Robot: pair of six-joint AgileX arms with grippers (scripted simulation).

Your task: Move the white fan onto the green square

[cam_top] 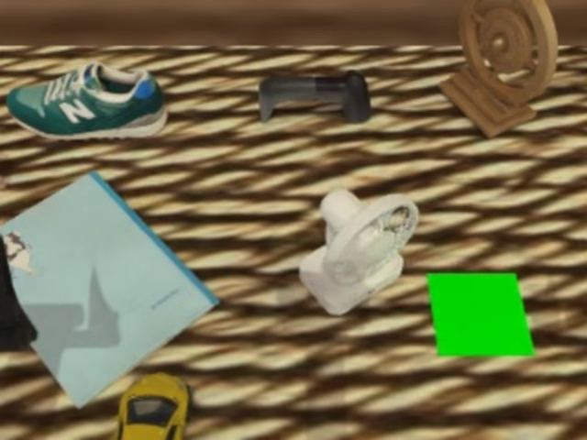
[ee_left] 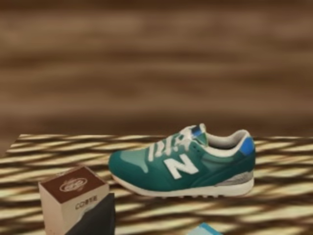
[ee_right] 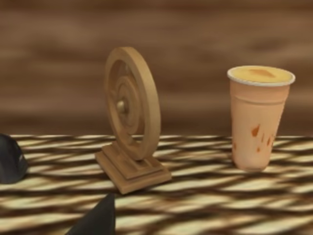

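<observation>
The white fan sits near the middle of the table, its round cage head tilted toward the back right and its blocky base toward the front left. The green square lies flat just right of it, with a narrow strip of table between them and nothing on it. My left gripper is parked at the table's left edge, over the book's corner, far from the fan. My right gripper is outside the top view, and only a dark part of it shows in its wrist view. Neither wrist view shows the fan or the square.
A green sneaker lies at the back left and a dark grey handle-shaped object at the back middle. A wooden wheel on a stand is back right beside an orange cup. Front left: pale blue book, yellow toy car, small brown-topped box.
</observation>
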